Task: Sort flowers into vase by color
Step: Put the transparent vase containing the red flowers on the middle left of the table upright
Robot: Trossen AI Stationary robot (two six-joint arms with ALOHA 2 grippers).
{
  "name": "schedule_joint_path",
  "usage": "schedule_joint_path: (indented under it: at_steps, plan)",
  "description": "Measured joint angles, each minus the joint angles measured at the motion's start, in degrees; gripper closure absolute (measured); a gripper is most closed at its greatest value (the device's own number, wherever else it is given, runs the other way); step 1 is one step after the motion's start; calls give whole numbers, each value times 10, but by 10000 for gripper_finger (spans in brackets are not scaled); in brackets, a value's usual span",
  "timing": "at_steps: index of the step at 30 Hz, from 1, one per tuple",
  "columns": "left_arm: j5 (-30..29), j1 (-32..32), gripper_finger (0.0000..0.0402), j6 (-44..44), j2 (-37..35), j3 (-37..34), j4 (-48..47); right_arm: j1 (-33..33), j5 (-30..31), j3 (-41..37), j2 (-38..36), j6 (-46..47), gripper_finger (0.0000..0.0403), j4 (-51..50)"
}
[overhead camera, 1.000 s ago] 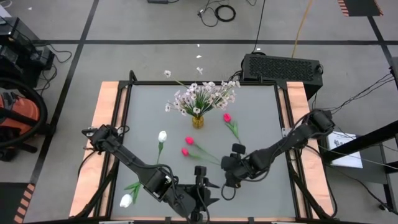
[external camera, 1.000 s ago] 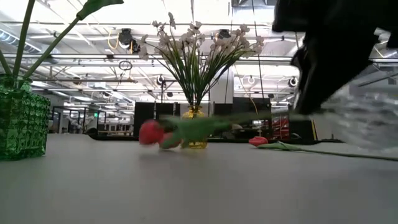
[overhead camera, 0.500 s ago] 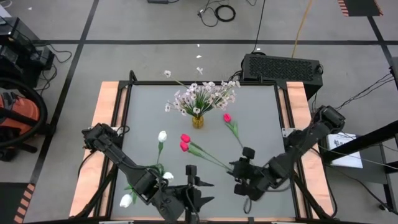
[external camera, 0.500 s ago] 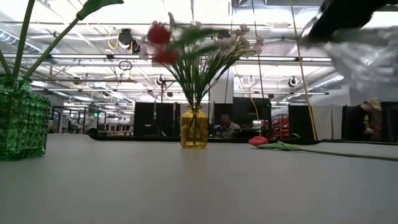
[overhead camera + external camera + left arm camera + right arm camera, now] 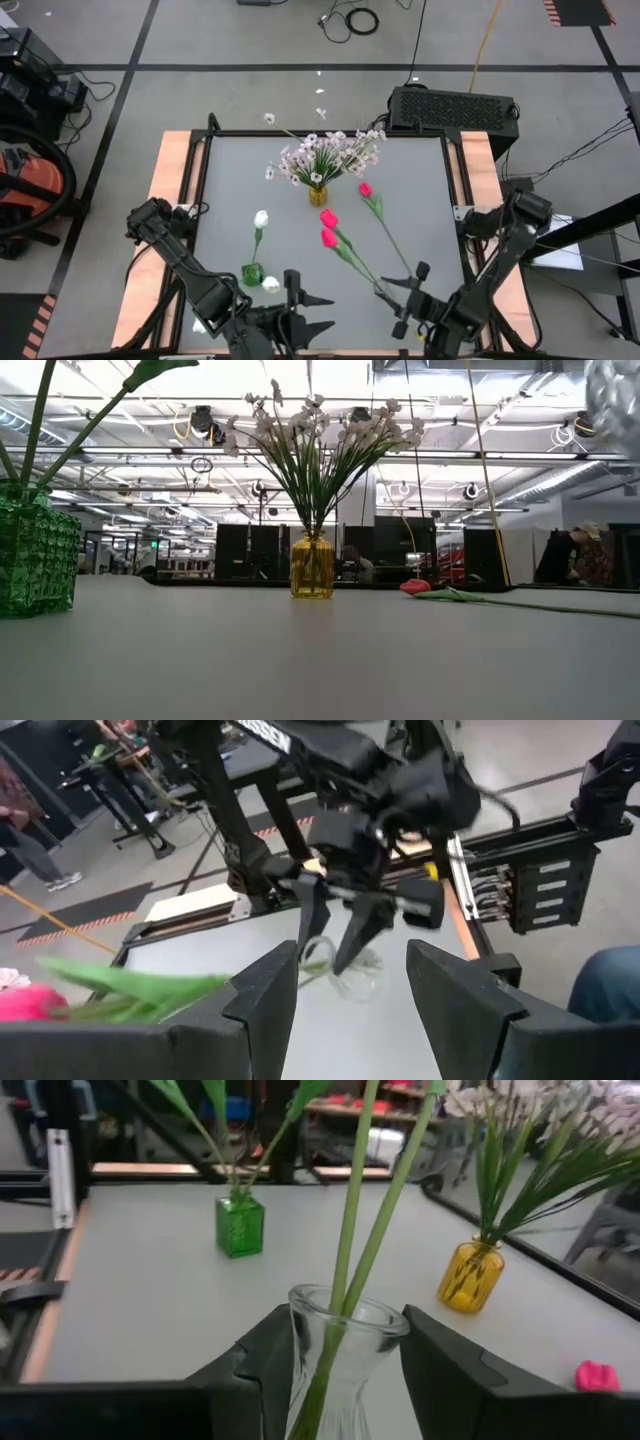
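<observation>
My right gripper [image 5: 405, 300] [image 5: 345, 1335] is near the table's near edge, shut on a clear glass vase [image 5: 340, 1345]. The vase holds two pink-red tulips [image 5: 328, 227] on green stems [image 5: 355, 1210]. In the low view only the vase's glass [image 5: 615, 390] shows, at the top right. My left gripper [image 5: 303, 312] [image 5: 350, 970] hangs open near the near edge, facing the clear vase [image 5: 345, 975]. A yellow vase [image 5: 312, 565] holds the pale blossom sprays [image 5: 325, 152]. A green vase [image 5: 252, 272] holds white tulips [image 5: 261, 218]. One pink-red tulip [image 5: 365, 188] lies on the table. My right gripper pinches the clear vase by its narrow neck [image 5: 330, 1365], just below the rim, with one finger [image 5: 255, 1370] on each side. The vase is lifted clear of the table. It sits upright between the fingers, and the two tulip stems rise out of its mouth.
The yellow vase stands at the table's far middle and the green vase [image 5: 35, 560] [image 5: 240, 1225] at the near left. The lying tulip [image 5: 415, 587] [image 5: 597, 1375] rests right of centre. The table has wooden side rails [image 5: 165, 200]. People show in the room behind.
My right gripper has risen and drawn toward the near edge, carrying the clear vase. The two pink-red tulips swung up from table height and left the low view. My left gripper has drifted toward the near-left.
</observation>
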Motion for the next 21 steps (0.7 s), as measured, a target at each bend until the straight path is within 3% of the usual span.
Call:
schedule_joint_path:
  at_steps: [9, 21]
  plan:
    - [-10, 3, 205, 5, 0, 0, -1, -19, 137, 0, 132, 115, 253, 40]
    - [-13, -1, 205, 15, 0, 0, -7, -52, 137, 0, 210, 110, 251, 54]
